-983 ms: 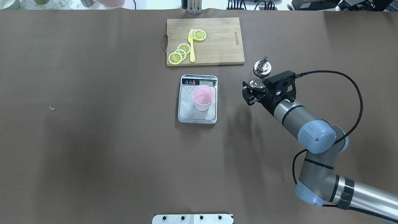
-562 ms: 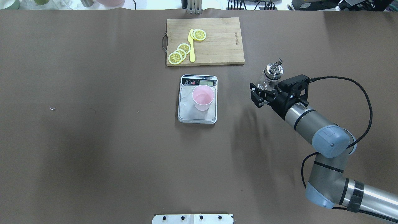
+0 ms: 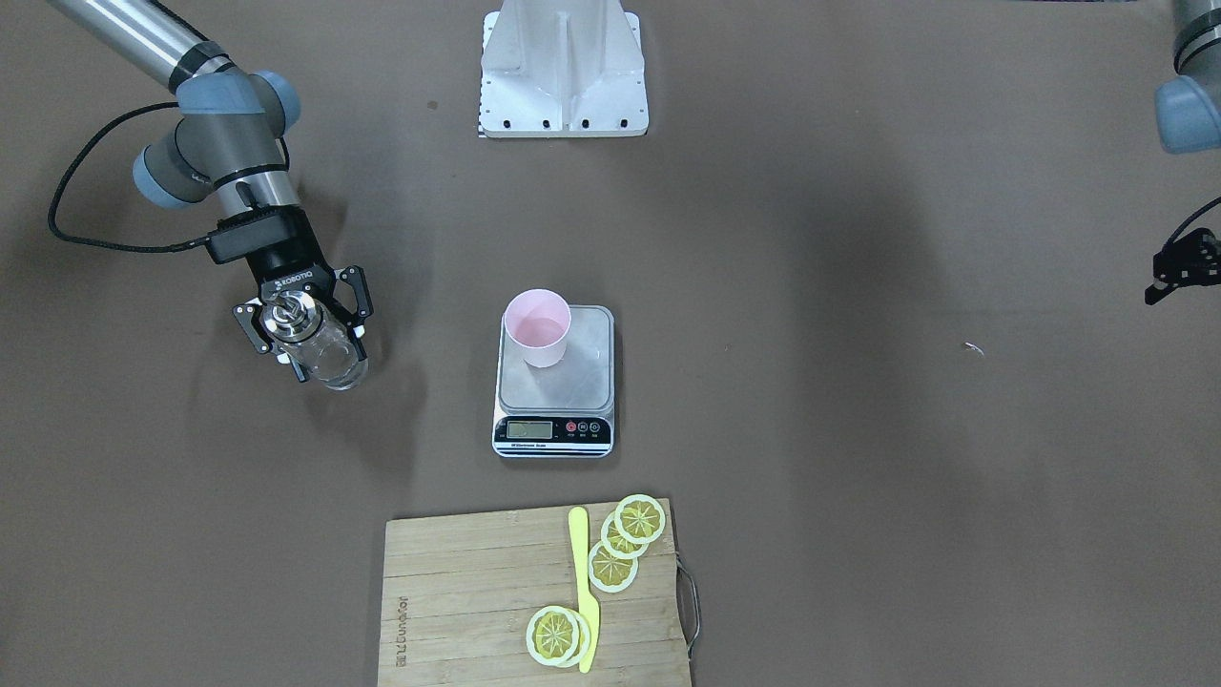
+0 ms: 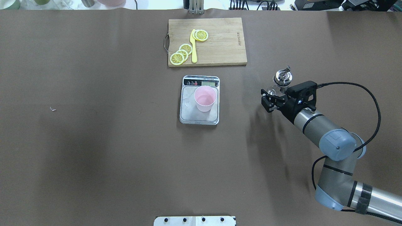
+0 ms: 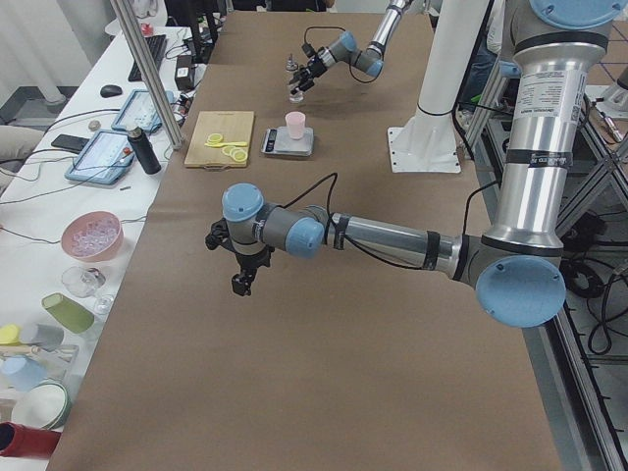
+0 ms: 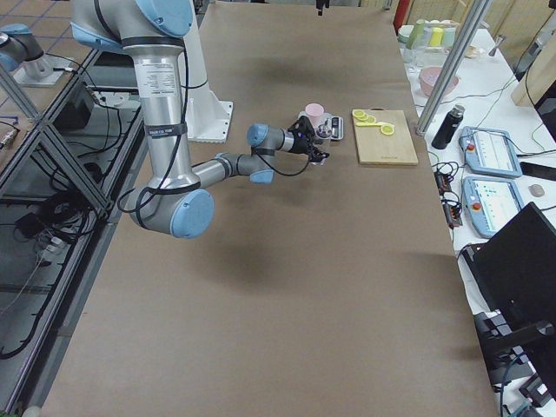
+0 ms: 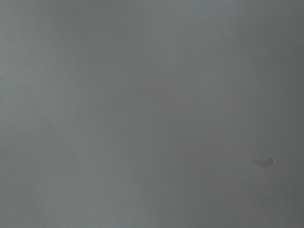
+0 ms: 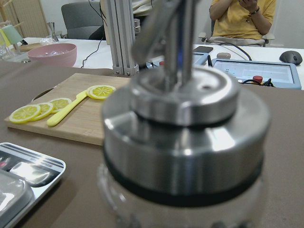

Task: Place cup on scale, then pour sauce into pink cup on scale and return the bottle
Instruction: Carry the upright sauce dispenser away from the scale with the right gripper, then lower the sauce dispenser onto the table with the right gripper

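Our right jaws grip the bottle [image 4: 281,78], roughly upright, well apart from the scale [image 4: 188,108] carrying the cup [image 4: 205,99]. Releasing before its base sits flat on the table [image 4: 94,141] could tip it and spill sauce. Whether the left jaws are wide or narrow, we cannot tell.

Blurred close-up bottle [image 8: 183,142] fills the right wrist view, base cropped; left of it, the scale [image 8: 28,164] is cut off.
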Action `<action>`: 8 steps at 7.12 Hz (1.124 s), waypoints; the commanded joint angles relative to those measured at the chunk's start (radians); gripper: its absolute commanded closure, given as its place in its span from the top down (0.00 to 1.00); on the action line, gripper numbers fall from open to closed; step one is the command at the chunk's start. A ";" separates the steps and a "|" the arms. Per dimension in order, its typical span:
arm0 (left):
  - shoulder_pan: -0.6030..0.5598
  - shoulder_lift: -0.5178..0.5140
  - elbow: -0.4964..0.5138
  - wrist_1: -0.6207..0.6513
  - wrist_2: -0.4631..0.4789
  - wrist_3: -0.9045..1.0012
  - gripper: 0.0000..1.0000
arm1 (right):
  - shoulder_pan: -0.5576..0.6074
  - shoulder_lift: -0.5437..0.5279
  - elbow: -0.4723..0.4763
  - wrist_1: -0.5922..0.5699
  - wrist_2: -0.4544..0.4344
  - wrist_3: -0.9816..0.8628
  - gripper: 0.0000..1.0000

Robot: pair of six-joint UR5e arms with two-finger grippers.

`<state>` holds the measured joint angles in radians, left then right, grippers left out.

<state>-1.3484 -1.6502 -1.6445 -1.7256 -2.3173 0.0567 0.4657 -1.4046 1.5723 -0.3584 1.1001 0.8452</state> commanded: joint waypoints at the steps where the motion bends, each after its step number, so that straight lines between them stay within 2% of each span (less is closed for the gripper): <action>1: 0.002 -0.002 0.005 -0.029 0.001 -0.001 0.99 | -0.001 0.001 -0.012 -0.001 -0.003 -0.001 0.14; 8: 0.002 0.000 0.008 -0.031 0.003 -0.002 0.99 | -0.013 0.001 -0.029 0.001 0.000 0.014 0.16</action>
<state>-1.3468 -1.6506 -1.6369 -1.7564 -2.3153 0.0552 0.4558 -1.4055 1.5463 -0.3570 1.0991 0.8589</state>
